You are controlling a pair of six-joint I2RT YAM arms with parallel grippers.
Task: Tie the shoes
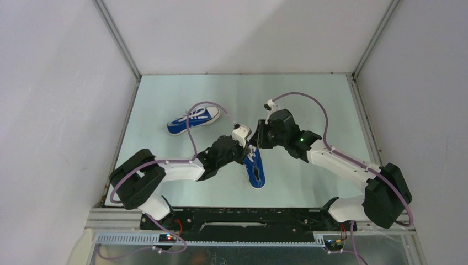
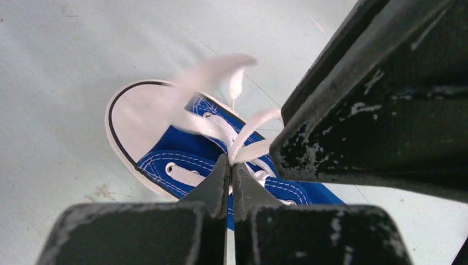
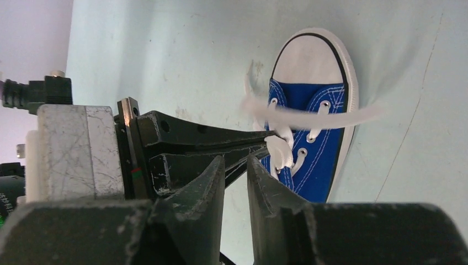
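Observation:
One blue sneaker [image 1: 255, 168] lies mid-table, white toe toward the back. It shows toe-left in the left wrist view [image 2: 176, 157] and toe-up in the right wrist view [image 3: 312, 138]. My left gripper [image 1: 249, 145] is above its laces and shut on a white lace [image 2: 251, 130] at the fingertips [image 2: 230, 161]. A loose lace end [image 2: 212, 69] is blurred. My right gripper [image 1: 259, 138] is close beside the left one. Its jaws [image 3: 236, 161] stand a little apart with nothing between them. A blurred lace [image 3: 314, 117] stretches across the shoe. The second sneaker [image 1: 193, 120] lies at the back left.
The pale green table [image 1: 309, 105] is boxed by white walls on three sides. The two wrists nearly touch above the near shoe. The left gripper's body [image 3: 182, 138] fills the left of the right wrist view. Purple cables loop over both arms.

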